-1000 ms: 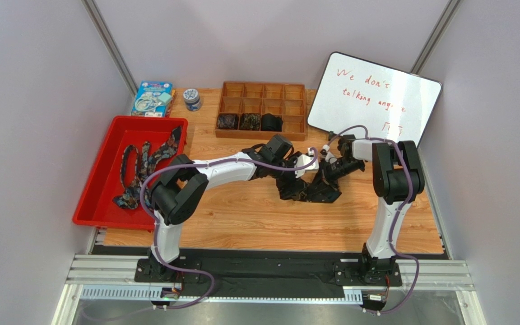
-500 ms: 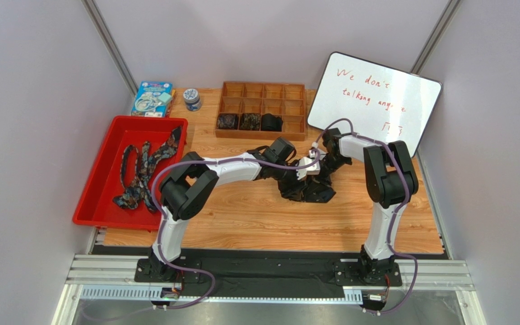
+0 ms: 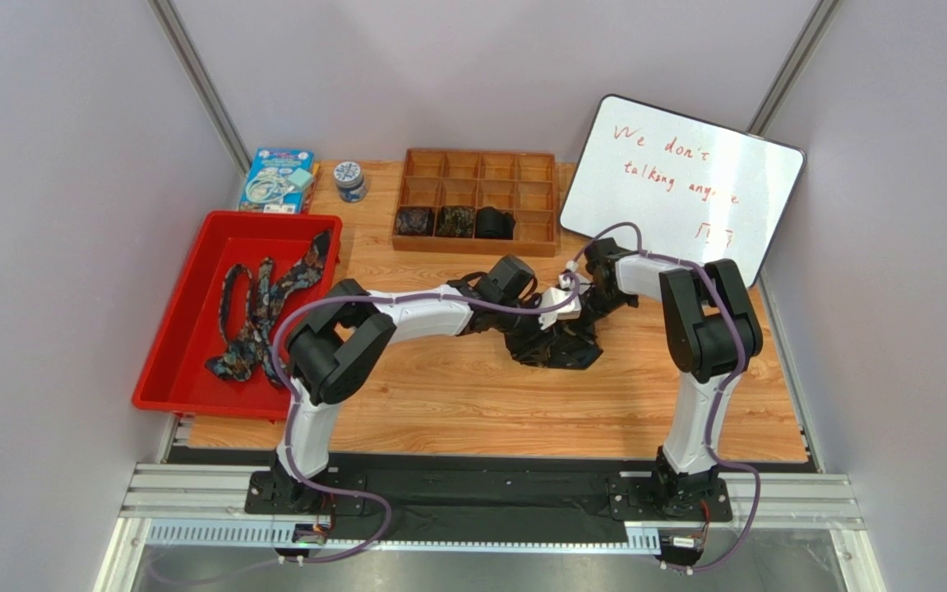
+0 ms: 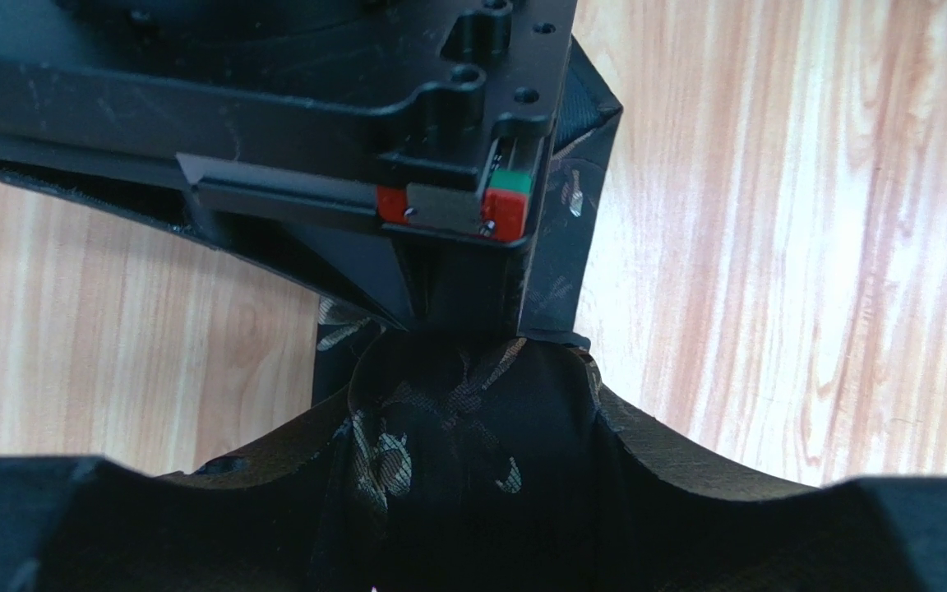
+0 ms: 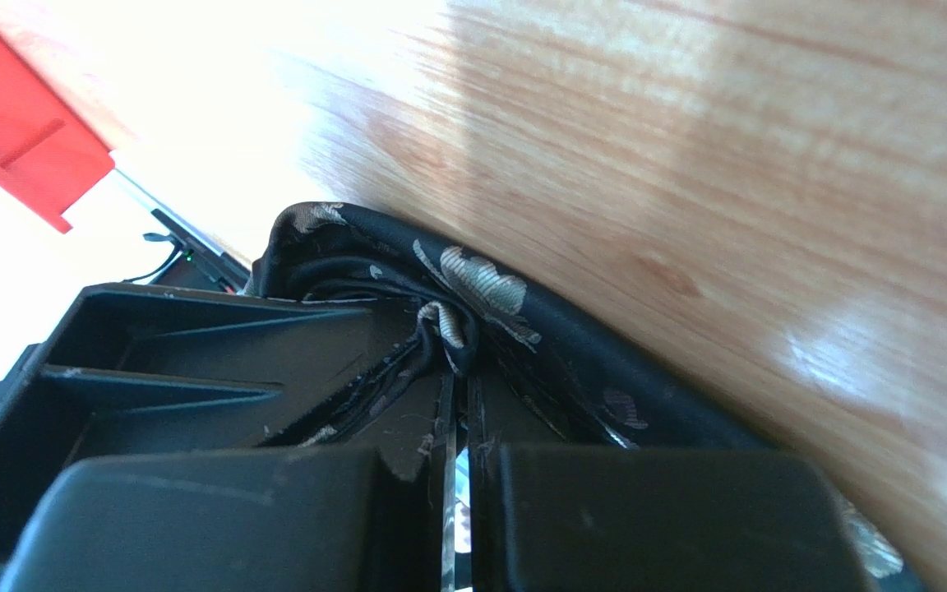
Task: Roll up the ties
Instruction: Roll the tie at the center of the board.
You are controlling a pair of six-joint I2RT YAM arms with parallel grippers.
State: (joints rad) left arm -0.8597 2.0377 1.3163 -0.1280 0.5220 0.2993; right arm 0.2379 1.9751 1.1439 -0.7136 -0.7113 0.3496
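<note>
Loose speckled fabric neckties (image 3: 256, 308) wait in the red plastic tray (image 3: 176, 352) at left. Mid-table, the left gripper (image 4: 466, 432) cups the half-rolled dark floral-speckled necktie (image 3: 559, 352), jaws partway in with fabric filling the gap, seemingly to steady the coil; the right gripper (image 5: 456, 382) pinches its end tight, jaws nearly touching, likely for tension.

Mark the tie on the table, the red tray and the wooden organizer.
tie on the table (image 3: 559, 354): top external view, near edge of the bunched dark fabric.
red tray (image 3: 271, 218): top external view, far rim.
wooden organizer (image 3: 538, 227): top external view, empty front compartment at the right end.
</note>
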